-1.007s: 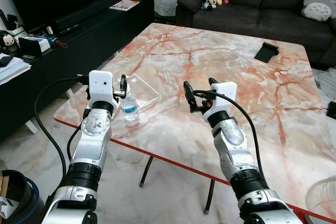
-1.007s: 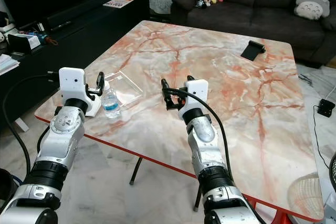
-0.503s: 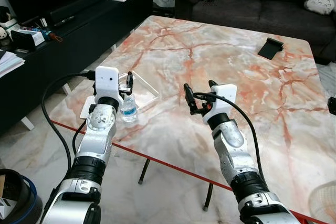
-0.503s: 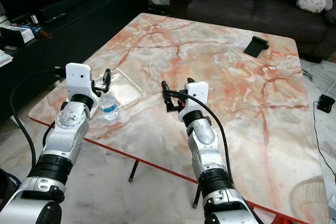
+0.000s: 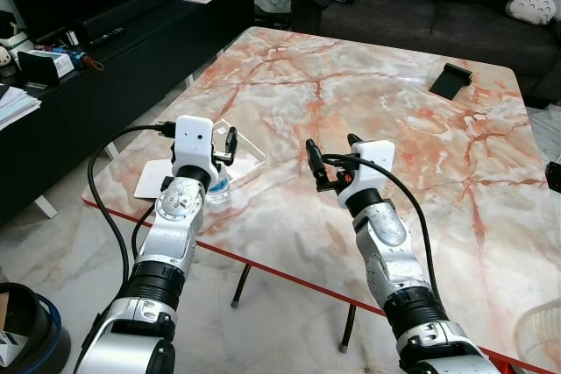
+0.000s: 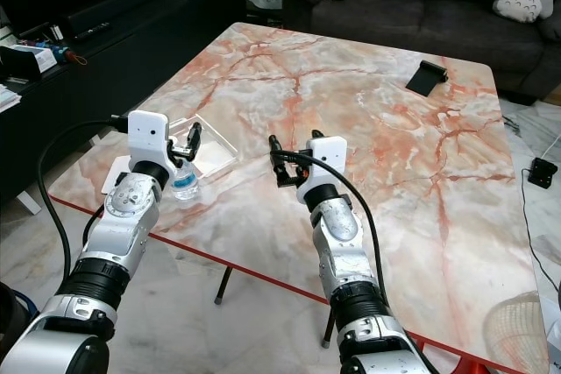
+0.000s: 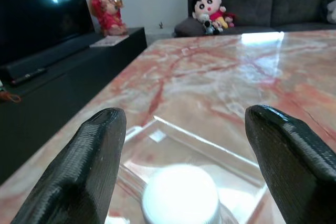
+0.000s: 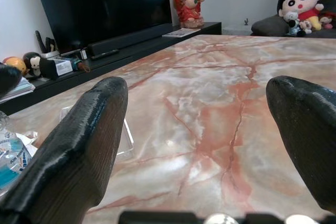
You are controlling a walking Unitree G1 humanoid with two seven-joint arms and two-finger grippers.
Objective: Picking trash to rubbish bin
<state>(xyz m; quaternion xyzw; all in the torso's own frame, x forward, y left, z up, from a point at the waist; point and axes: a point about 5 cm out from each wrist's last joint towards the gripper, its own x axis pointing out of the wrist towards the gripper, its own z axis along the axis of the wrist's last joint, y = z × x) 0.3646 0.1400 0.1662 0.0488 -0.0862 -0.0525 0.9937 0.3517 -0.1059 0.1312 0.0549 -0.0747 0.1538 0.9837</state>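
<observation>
A small clear water bottle (image 5: 218,188) with a blue label and white cap (image 7: 181,194) stands upright near the table's left front corner. My left gripper (image 5: 223,147) hovers just above it, open, and the cap sits low between the two fingers (image 7: 88,167) without touching them. My right gripper (image 5: 330,158) is open over the marble table (image 5: 394,129) to the bottle's right, with nothing between its fingers (image 8: 79,145). The bottle (image 8: 10,157) lies off to that gripper's side.
A clear plastic tray (image 5: 246,150) lies just behind the bottle and a white card (image 5: 156,180) beside it. A black phone stand (image 5: 450,82) sits at the far right. A dark bin (image 5: 19,328) stands on the floor at lower left, a TV cabinet (image 5: 105,50) beyond it.
My left gripper has moved right and forward, from beside the bottle to over its cap. The right arm has stayed still. The camera shifted slightly.
</observation>
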